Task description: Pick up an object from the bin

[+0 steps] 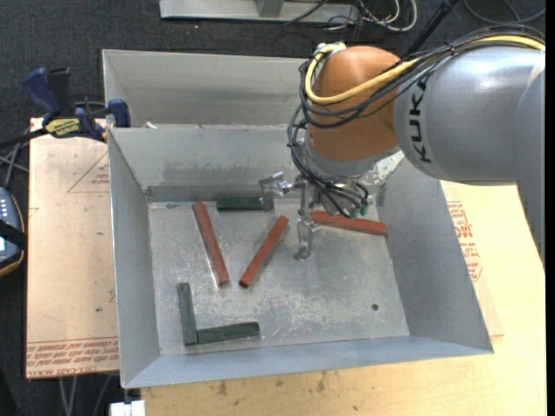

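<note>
The gripper (302,250) hung low at the centre of the frame, over the floor of the grey bin (130,232); whether its fingers were spread or pressed together could not be told; a red bar (349,224) lay just to its right, almost level, one end close against it; a second red bar (264,251) slanted away just to its lower left; a third red bar (211,243) lay further left; one dark green bar (240,204) sat by the back wall, and two more (186,314) formed an L at the lower left
</note>
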You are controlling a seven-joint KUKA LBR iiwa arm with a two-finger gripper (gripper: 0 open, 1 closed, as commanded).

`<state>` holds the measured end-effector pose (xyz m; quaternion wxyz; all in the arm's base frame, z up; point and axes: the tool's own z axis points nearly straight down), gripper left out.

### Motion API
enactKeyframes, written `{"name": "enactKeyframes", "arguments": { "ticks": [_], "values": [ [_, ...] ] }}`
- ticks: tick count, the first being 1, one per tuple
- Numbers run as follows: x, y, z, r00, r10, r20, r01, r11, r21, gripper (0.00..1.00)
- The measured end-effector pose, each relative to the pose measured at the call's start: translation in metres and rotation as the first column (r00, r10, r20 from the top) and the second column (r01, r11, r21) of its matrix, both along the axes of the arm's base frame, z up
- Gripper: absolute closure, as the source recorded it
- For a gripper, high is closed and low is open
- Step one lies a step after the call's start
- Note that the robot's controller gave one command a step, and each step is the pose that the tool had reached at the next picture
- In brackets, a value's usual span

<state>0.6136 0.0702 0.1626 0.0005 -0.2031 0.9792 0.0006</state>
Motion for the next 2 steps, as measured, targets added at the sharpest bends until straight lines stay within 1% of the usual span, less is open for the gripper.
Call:
{"name": "enactKeyframes", "arguments": {
  "ticks": [1,2],
  "values": [
    [-0.002,0.001,-0.019,0.993,0.120,0.001,-0.120,0.993,0.000,0.00],
    [0.001,0.006,-0.093,0.919,0.394,0.002,-0.394,0.919,0.000,0.00]
  ]
}}
